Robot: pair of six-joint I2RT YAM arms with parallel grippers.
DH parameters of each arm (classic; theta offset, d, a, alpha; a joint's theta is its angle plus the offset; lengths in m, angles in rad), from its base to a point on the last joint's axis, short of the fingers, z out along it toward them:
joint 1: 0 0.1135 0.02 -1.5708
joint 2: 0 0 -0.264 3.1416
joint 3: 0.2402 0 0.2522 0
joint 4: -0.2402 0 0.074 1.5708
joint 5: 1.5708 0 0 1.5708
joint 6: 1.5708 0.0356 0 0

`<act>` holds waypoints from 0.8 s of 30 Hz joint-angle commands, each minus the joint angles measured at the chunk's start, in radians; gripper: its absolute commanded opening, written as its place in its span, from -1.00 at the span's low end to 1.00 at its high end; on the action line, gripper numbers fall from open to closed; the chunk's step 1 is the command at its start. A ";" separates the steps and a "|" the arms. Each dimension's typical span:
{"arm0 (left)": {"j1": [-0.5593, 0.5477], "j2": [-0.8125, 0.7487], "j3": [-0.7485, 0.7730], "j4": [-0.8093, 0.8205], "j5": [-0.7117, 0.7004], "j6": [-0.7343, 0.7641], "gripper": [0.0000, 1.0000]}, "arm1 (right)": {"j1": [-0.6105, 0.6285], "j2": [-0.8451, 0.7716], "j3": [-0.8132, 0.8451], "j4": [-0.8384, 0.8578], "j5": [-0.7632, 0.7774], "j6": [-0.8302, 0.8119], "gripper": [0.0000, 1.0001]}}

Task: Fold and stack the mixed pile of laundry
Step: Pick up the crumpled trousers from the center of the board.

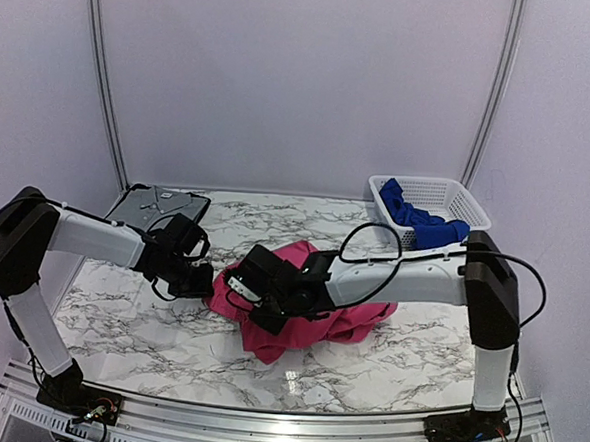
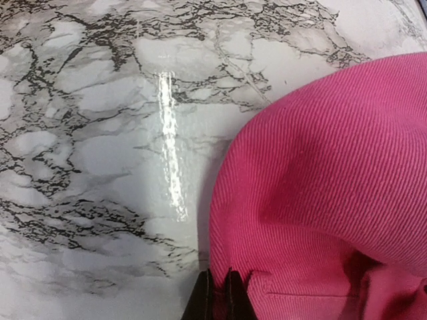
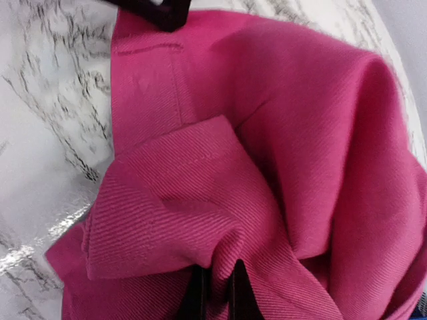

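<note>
Handling the magenta-pink soft cloth garment means working with something light, limp and ribbed: it holds no shape, it drags instead of sliding cleanly, and any slack sags into new creases, so you want to take it by a hem or corner and not by a bunched middle. It lies crumpled near the centre of the white marble-patterned worktop, between your two arms. Your left claw sits low at the garment's left edge with its fingers drawn almost together, and the stitched hem meets the tips, so it appears to have the hem pinched. Your right claw is narrowed on a gathered fold in the middle of the heap, which looks a poor hold for spreading, since the layers beneath would likely lift with it. The royal blue smaller cloth garment is not on the worktop; it hangs partly over the rim of the white plastic mesh basket at the far right corner. You have bare marble to the left and front of the heap for laying the cloth flat, while the flat dark grey tray takes the far left corner. Mind the near edge, where loose fabric could slip off.
</note>
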 commanded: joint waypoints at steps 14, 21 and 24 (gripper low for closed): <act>0.146 -0.317 0.371 -0.357 -0.327 0.319 -1.00 | -0.668 -1.027 -0.433 0.123 -0.371 0.409 -1.00; 0.213 -0.449 0.298 -0.443 -0.399 0.365 -1.00 | -0.738 -1.159 -0.529 -0.091 -0.233 0.485 -1.00; 0.245 -0.478 0.301 -0.444 -0.396 0.380 -1.00 | -0.836 -1.207 -0.527 -0.101 -0.224 0.488 -1.00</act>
